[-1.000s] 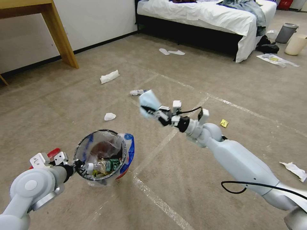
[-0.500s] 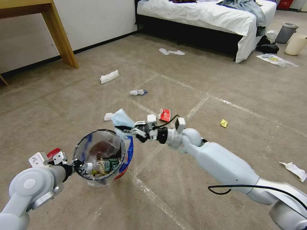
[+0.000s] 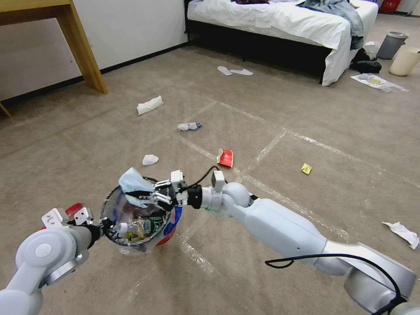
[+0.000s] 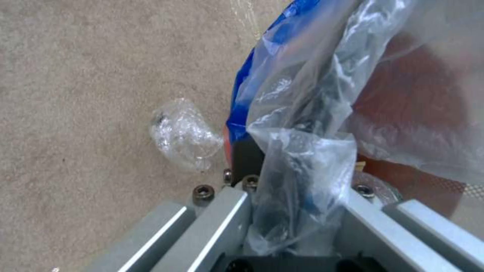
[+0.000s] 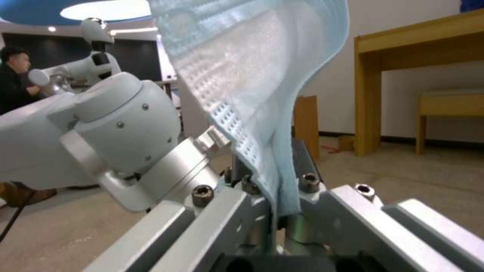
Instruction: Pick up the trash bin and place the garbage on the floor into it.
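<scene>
Right end effector [image 3: 146, 195] pinching blue mask [image 3: 132, 185] over trash bin [image 3: 114, 234], left end effector [image 3: 106, 226] clamping its rim

Floor [image 3: 306, 113]: beige carpet marked with pale tape lines. Wall [image 3: 131, 30]: white, with dark baseboard. A wooden table leg [image 3: 83, 48] stands at far left. A bed [image 3: 284, 22] with white sheets occupies the far side.
</scene>
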Controlling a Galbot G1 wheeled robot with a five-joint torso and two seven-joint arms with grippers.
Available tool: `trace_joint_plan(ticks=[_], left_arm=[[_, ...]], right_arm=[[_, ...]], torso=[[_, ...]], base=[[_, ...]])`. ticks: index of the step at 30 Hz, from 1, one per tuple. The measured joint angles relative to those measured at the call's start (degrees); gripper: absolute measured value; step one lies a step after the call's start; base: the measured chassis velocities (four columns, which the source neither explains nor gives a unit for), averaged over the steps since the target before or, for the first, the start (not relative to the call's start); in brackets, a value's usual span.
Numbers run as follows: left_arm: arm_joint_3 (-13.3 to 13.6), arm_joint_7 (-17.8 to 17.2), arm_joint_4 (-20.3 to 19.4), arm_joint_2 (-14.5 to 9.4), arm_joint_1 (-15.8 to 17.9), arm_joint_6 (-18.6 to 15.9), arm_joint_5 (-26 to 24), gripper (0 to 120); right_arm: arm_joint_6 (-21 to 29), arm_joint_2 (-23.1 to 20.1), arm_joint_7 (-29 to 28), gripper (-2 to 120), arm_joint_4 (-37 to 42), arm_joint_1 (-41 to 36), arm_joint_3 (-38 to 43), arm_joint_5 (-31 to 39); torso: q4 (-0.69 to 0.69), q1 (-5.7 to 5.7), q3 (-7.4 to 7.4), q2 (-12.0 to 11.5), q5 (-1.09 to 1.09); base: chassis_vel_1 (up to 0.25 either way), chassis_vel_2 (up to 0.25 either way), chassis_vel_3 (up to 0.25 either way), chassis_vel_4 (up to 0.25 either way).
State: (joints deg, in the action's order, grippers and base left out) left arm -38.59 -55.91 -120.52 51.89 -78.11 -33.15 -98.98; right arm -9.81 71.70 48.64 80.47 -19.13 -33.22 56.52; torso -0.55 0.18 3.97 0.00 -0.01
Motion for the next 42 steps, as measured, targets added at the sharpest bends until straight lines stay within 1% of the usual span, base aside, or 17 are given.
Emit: trace_joint_plan(ticks=[8, 15, 25, 30, 31, 32, 33, 34, 35, 38, 39, 40, 41, 42], left_arm=[[-0.12, 0.02, -1.05, 0.66, -0.7, 0.0, 0.23, 0], [-0.73, 0.04, -2.36, 1.01, -1.9, -0.06, 0.48, 0], [-1.26, 0.05, -3.14, 0.58, -2.28, -0.08, 0.06, 0], [-1.65, 0.02, -3.27, 0.23, -2.47, -0.09, -0.26, 0], [-1.86, 0.0, -3.3, -0.08, -2.48, -0.09, -0.47, 0], [-1.92, -0.01, -3.33, -0.2, -2.48, -0.09, -0.59, 0], [-1.92, -0.01, -3.33, -0.2, -2.48, -0.09, -0.59, 0], [-1.98, -0.05, -3.35, -0.42, -2.39, -0.08, -0.79, 0], [-1.98, -0.05, -3.35, -0.42, -2.39, -0.08, -0.79, 0], [-2.0, -0.25, -3.39, -0.75, -1.97, 0.09, -1.28, 0], [-2.0, -0.25, -3.39, -0.75, -1.97, 0.09, -1.28, 0], [-2.0, -0.41, -3.39, -0.85, -1.86, 0.17, -1.48, 0], [-2.0, -0.46, -3.39, -0.86, -1.82, 0.19, -1.57, 0], [-2.0, -0.46, -3.39, -0.86, -1.82, 0.19, -1.57, 0]], right_arm=[[-0.44, 2.71, -1.29, 0, -3.09, 1.2, -2.22, -1.26], [-1.91, 4.84, -1.35, 0, -9.02, 4.13, -2.93, -3.09], [-3.05, 5.88, -1.71, 0, -11.95, 5.02, -3.27, -4.81], [-4.41, 6.21, -2.16, 0, -13.45, 4.93, -3.61, -7.91], [-4.47, 6.04, -2.51, 1, -13.45, 4.82, -3.75, -8.49], [-4.52, 5.98, -2.58, 5, -13.45, 4.8, -3.83, -8.61], [-4.52, 5.98, -2.58, 5, -13.45, 4.8, -3.83, -8.61], [-4.58, 5.84, -2.59, 11, -13.43, 4.79, -4.1, -8.8], [-4.58, 5.84, -2.59, 11, -13.43, 4.79, -4.1, -8.8], [-4.49, 5.49, -1.9, 28, -13.37, 4.63, -4.37, -9.55], [-4.49, 5.49, -1.9, 28, -13.37, 4.63, -4.37, -9.55], [-4.37, 5.37, -1.7, 34, -13.37, 4.52, -4.37, -9.77], [-4.27, 5.33, -1.62, 37, -13.37, 4.46, -4.35, -9.93], [-4.27, 5.33, -1.62, 37, -13.37, 4.46, -4.35, -9.93]], torso=[[0.0, 0.0, 0.0, 0.0, 0.0], [0.0, 0.0, 0.0, 0.0, 0.0], [0.0, 0.0, 0.0, 0.0, 0.01], [0.0, 0.0, 0.0, 0.0, 0.01], [0.0, 0.0, 0.0, 0.0, 0.01], [0.0, 0.0, 0.0, 0.0, 0.01], [0.0, 0.0, 0.0, 0.0, 0.01], [0.0, 0.0, 0.0, 0.0, 0.01], [0.0, 0.0, 0.0, 0.0, 0.01], [-0.01, 0.0, 0.0, 0.0, 0.01], [-0.01, 0.0, 0.0, 0.0, 0.01], [-0.01, 0.0, 0.0, 0.0, 0.01], [0.0, 0.0, 0.0, 0.0, 0.01], [0.0, 0.0, 0.0, 0.0, 0.01]], base=[[0.0, 0.0, 0.0, 0.0], [0.0, 0.0, 0.0, 0.0], [0.0, 0.0, 0.0, 0.0], [0.0, 0.0, 0.0, 0.0], [0.0, 0.0, 0.0, 0.0], [0.0, 0.0, 0.0, 0.0], [0.0, 0.0, 0.0, 0.0], [0.0, 0.0, 0.0, 0.0], [0.0, 0.0, 0.0, 0.0], [0.0, 0.0, 0.0, 0.0], [0.0, 0.0, 0.0, 0.0], [0.0, 0.0, 0.0, 0.0], [0.0, 0.0, 0.0, 0.0], [0.0, 0.0, 0.0, 0.0]])
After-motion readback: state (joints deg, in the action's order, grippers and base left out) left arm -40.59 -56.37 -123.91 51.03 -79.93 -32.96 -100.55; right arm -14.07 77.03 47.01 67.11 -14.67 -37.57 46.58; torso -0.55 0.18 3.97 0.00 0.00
